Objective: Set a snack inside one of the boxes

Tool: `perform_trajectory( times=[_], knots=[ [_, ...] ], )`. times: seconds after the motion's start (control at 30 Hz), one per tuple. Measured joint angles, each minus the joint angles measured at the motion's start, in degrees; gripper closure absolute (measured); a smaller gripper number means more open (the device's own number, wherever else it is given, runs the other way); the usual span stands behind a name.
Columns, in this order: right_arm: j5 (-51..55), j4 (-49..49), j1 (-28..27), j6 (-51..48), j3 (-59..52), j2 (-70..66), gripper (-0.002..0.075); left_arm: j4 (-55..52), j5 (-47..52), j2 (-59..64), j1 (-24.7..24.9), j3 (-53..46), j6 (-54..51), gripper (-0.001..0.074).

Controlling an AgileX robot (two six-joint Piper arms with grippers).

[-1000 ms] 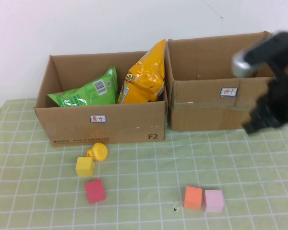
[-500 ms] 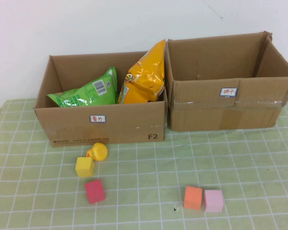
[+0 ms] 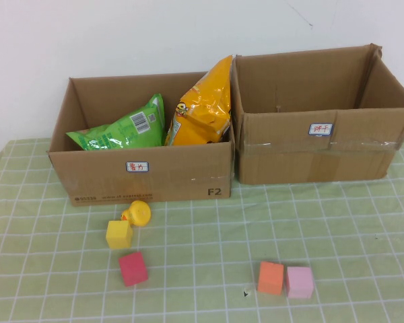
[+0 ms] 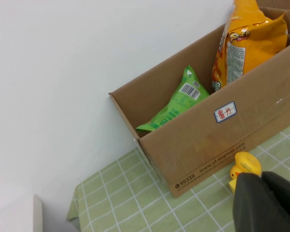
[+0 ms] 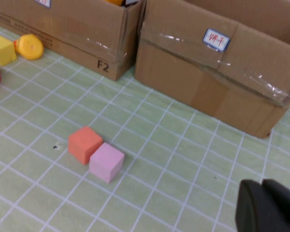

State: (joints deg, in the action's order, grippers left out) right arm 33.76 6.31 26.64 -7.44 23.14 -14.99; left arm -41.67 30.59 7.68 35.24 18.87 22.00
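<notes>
Standing apart: left box (image 3: 145, 176) holds green bag (image 3: 121, 131), yellow bag (image 3: 200, 108) | right box (image 3: 316, 145) | left pincer (image 4: 266, 203), right pincer (image 5: 268, 205): both empty

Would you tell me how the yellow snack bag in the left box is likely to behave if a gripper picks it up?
The yellow snack bag looks puffed, so probably light and crushable. Its glossy, creased film may slip or buckle. Left gripper and right gripper appear only at their wrist views' edges.

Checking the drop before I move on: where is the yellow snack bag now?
High view: the yellow snack bag stands inside the left box, at its right end beside the green bag.
</notes>
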Motion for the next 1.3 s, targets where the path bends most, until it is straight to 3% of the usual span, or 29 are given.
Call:
perform_trajectory(
  times=[0.73, 0.9, 1.1, 1.3],
  knots=[
    [2.13, -0.75, 0.0, 0.0, -0.02, 0.0, 0.0725, 0.31, 0.24, -2.04, -1.11, -0.03, 0.31, 0.0736],
    [2.22, -0.75, 0.0, 0.09, -0.02, 0.0, 0.0726, 4.25, 0.24, -4.08, -8.91, -0.25, 0.31, 0.0736],
    [2.22, -0.85, 0.0, 0.09, -0.12, 0.0, 0.0726, 17.03, -0.57, -4.43, -20.23, -4.61, -0.18, 0.0736],
    [2.22, -0.85, 0.0, 0.09, -0.11, 0.0, 0.0726, 28.61, -13.13, -4.43, -28.49, -14.34, -9.05, 0.0736]
  ],
)
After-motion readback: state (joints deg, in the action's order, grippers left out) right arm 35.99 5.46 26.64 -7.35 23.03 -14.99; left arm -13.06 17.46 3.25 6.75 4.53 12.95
